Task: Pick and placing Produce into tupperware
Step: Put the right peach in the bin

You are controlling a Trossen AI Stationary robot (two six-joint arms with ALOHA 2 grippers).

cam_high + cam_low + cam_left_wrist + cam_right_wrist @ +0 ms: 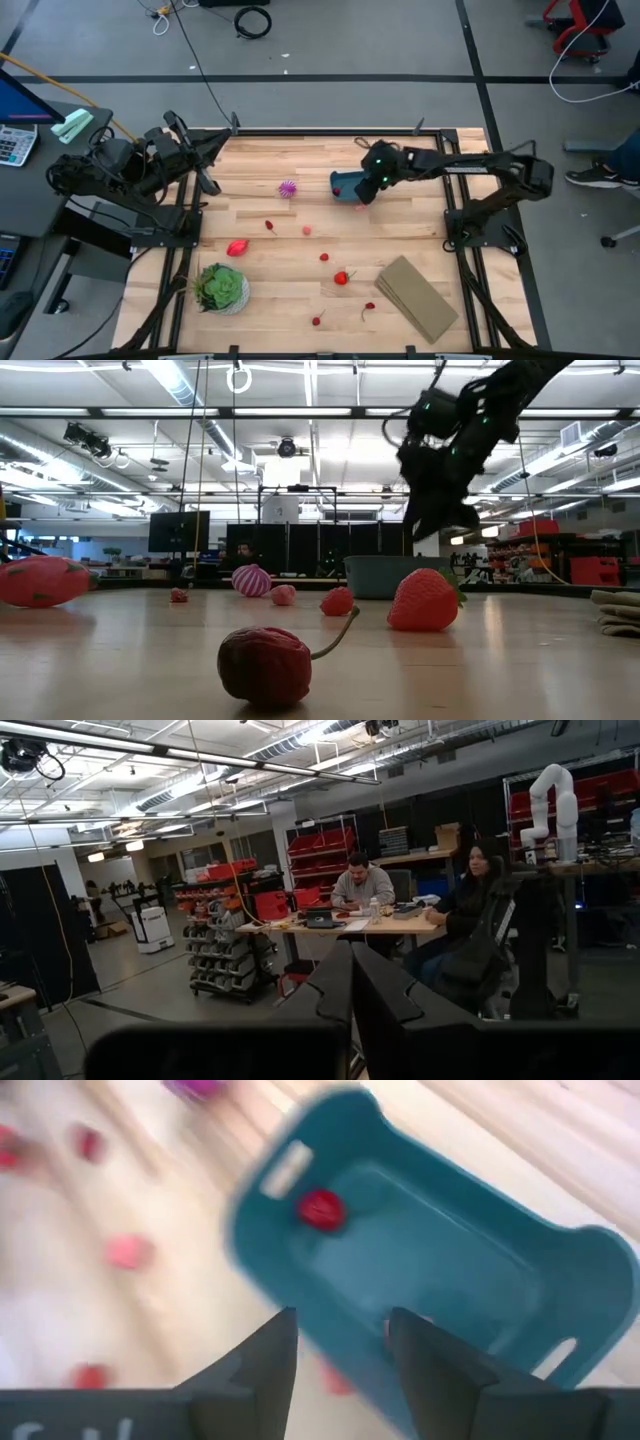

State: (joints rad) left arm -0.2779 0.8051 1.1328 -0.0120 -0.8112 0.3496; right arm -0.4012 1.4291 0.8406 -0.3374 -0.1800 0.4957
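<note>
The teal tub (345, 184) stands at the table's far middle, and one small red piece (320, 1210) lies inside it. My right gripper (340, 1355) hovers open and empty just above the tub's (420, 1250) near wall; in the low view it (428, 510) hangs over the tub (390, 575). Loose produce lies on the wood: a spiky purple ball (288, 188), a pink-red fruit (237, 247), a strawberry (342, 277) and several small red pieces. My left gripper (208, 180) waits shut at the table's far left corner.
A green plant in a white pot (220, 290) stands near the left front. A folded tan cloth (418, 297) lies at the right front. A cherry (265, 665) lies close to the near edge. People sit at a desk (360, 920) in the room beyond.
</note>
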